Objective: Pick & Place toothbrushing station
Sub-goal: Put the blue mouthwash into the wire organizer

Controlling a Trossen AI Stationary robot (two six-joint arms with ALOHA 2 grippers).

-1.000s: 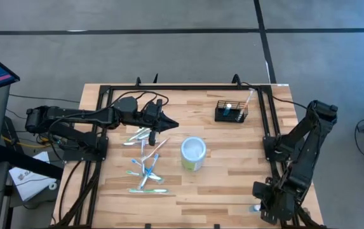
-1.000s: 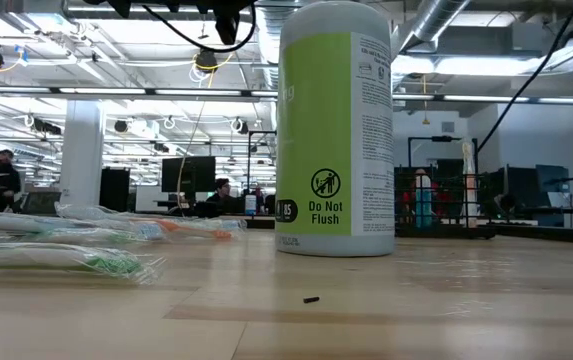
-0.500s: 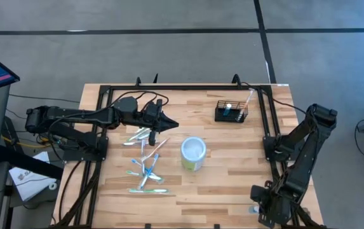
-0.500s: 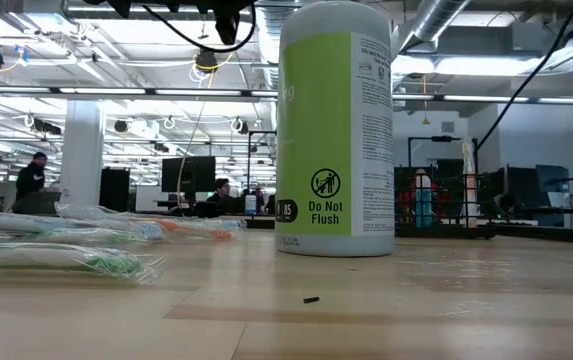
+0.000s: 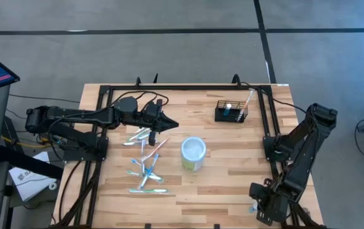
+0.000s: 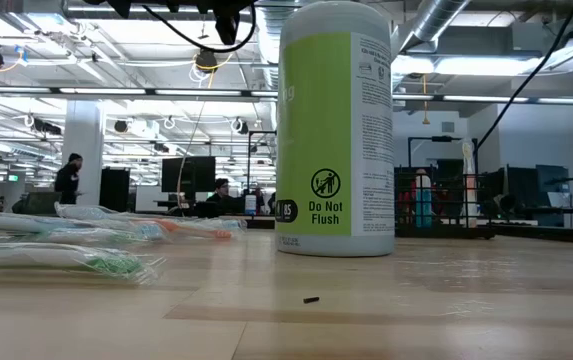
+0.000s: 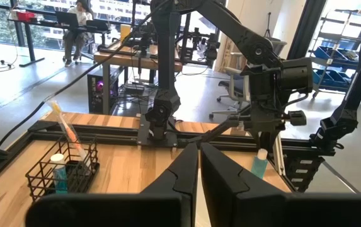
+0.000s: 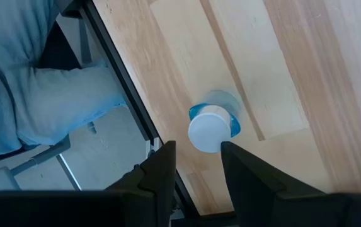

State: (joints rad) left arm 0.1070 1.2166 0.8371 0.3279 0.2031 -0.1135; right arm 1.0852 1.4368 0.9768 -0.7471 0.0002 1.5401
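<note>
Left gripper (image 5: 173,124) pinched closed, empty, above toothbrushes (image 5: 145,166); right gripper (image 8: 196,165) parted, straddling a small bottle (image 8: 209,128); basket (image 5: 231,112) far off.

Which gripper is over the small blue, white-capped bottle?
The right gripper, at the table's near right corner, open above the bottle; the left gripper hangs shut mid-table.

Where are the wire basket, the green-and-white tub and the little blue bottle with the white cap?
Basket (image 5: 231,112): high view, its mesh wall.
Tub (image 6: 334,130): low view, middle of its green label.
Bottle (image 8: 209,129): right wrist view, its white cap.
</note>
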